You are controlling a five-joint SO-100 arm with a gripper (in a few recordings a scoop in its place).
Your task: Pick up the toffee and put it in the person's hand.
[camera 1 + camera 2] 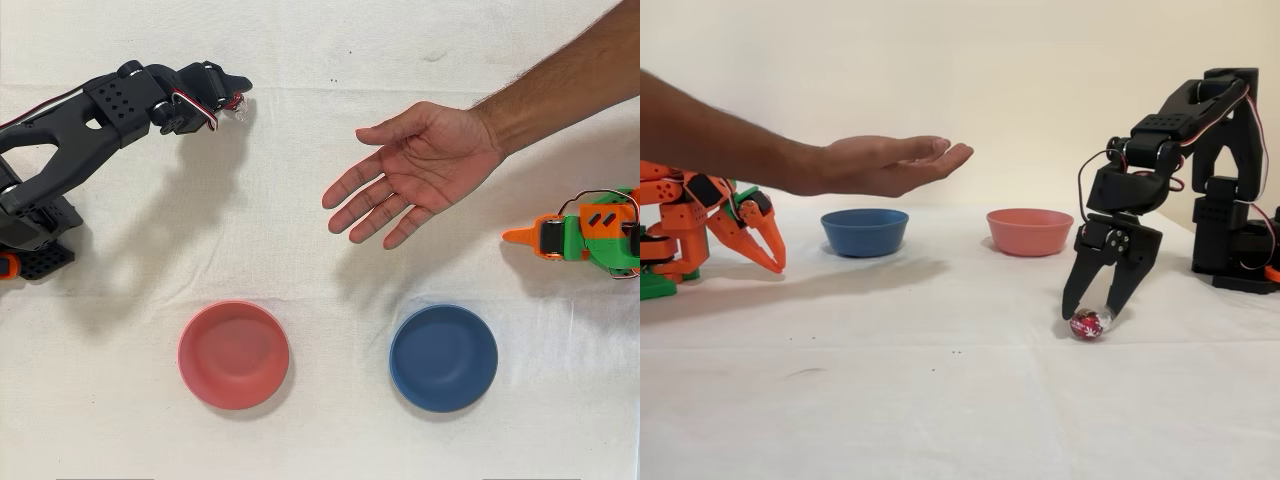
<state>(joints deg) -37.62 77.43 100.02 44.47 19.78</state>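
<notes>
Black arm's gripper (1092, 312) is lowered to the white cloth (940, 400) at the right of the fixed view, fingers pointing down and set astride the toffee (1087, 323). The toffee rests on the cloth between the fingertips, its dark red wrapper and one clear twisted end visible. Jaws are parted about the candy; whether the fingers already press on it cannot be told from either view (in the overhead view only a glint of wrapper (239, 108) shows at the fingertips).

Step in hand is judged to be the grasp, with the lift not yet made.

The person's hand (415, 170) is held palm up above the cloth, well apart from the gripper, fingers spread. In the fixed view it hangs higher than the rims of the blue bowl (864, 231) and red bowl (1029, 231), both of which appear bare inside. Orange arm (700, 225) stands idle under the forearm.

Notes for doing the step well:
- Closure should be centred on the round body, not on the crinkly end, which would likely slip.
- The jaws should be shut fully before any lift; a small round candy is apt to roll out.
- The lift should be taken above palm height before the crossing is begun.
- Release should be made over the palm centre, low, so the toffee does not bounce off.
</notes>
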